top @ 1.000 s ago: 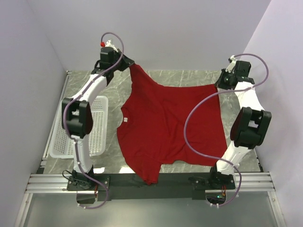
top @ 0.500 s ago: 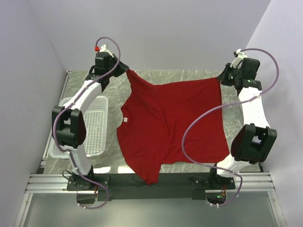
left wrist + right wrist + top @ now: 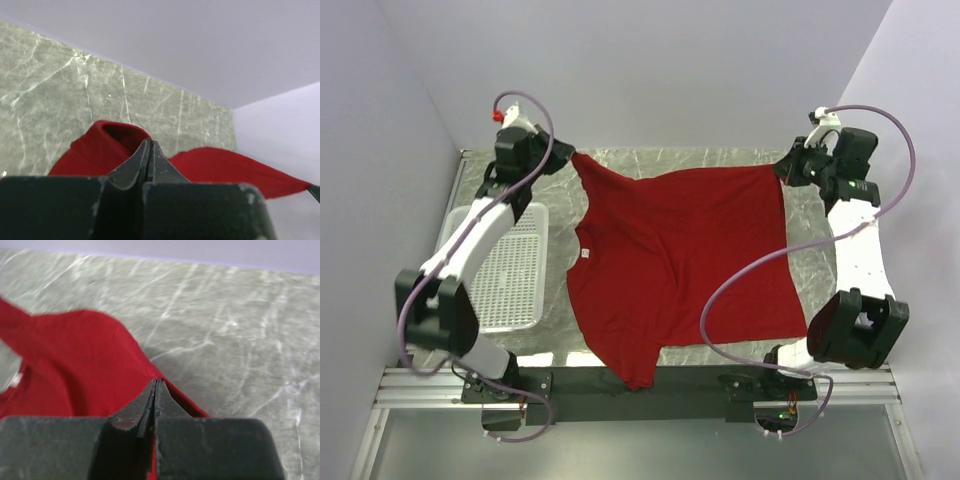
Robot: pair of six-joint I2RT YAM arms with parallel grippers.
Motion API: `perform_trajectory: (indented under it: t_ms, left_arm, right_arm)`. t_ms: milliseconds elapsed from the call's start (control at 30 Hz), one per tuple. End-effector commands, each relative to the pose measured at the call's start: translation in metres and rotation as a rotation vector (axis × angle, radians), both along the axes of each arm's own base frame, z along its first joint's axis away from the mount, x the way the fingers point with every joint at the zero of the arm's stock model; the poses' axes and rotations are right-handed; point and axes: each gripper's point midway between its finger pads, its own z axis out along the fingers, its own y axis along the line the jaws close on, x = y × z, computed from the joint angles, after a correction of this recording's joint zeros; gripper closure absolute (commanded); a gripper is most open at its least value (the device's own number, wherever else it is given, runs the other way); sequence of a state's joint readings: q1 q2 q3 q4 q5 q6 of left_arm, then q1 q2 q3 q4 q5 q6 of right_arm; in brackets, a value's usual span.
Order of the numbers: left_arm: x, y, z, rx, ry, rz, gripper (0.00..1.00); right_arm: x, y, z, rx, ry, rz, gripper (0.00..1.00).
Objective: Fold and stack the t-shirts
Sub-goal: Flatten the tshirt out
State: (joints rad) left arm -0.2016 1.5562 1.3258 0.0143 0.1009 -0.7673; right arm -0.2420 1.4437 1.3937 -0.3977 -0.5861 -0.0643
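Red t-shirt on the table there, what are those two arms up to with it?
The left gripper and the right gripper are each pinched shut on a far corner of the t-shirt, stretching that edge between them at the back of the table. The rest lies spread open, no fold made yet, one near corner hanging over the front rail. A white mesh basket sits at its left.
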Motion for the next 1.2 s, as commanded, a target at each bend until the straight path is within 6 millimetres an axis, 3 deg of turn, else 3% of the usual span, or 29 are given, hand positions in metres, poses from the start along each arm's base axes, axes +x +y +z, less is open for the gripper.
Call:
perform_trajectory:
  t_ms: [0, 133, 233, 500, 700, 867, 900, 967, 1000, 1033, 1167]
  left_arm:
    - [-0.033, 0.007, 0.047, -0.014, -0.160, -0.007, 1.00]
    - [-0.062, 0.019, 0.020, 0.004, -0.101, 0.026, 1.00]
    - [-0.064, 0.024, 0.004, 0.014, -0.054, 0.042, 1.00]
    - [-0.055, 0.028, 0.021, -0.013, -0.048, 0.087, 1.00]
    - [-0.050, 0.029, 0.006, -0.032, 0.013, 0.110, 1.00]
    - [-0.020, 0.021, -0.018, -0.053, 0.066, 0.109, 1.00]
    - [-0.009, 0.019, -0.030, -0.052, 0.094, 0.113, 1.00]
    - [0.011, 0.014, -0.029, -0.077, 0.076, 0.112, 1.00]
    - [0.024, 0.011, -0.016, -0.090, 0.048, 0.107, 1.00]
    - [0.040, 0.006, -0.039, -0.090, 0.094, 0.103, 1.00]
    - [0.089, -0.006, -0.054, -0.106, 0.106, 0.097, 1.00]
  right_arm:
    - [-0.041, 0.020, 0.043, -0.030, -0.120, 0.172, 1.00]
    - [-0.061, 0.010, 0.037, -0.056, -0.123, 0.173, 1.00]
    - [-0.065, 0.003, 0.030, -0.045, -0.110, 0.152, 1.00]
    - [-0.059, -0.003, 0.044, -0.047, -0.137, 0.105, 1.00]
    - [-0.040, -0.019, 0.035, -0.044, -0.128, 0.027, 1.00]
    - [-0.007, -0.031, 0.013, -0.017, -0.078, -0.086, 1.00]
    - [0.003, -0.037, 0.015, -0.021, -0.090, -0.136, 1.00]
    - [0.022, -0.040, 0.006, -0.029, -0.079, -0.185, 1.00]
    - [0.032, -0.042, 0.010, -0.017, -0.098, -0.216, 1.00]
    - [0.040, -0.050, 0.007, -0.030, -0.098, -0.271, 1.00]
    - [0.082, -0.064, -0.008, -0.043, -0.096, -0.405, 1.00]
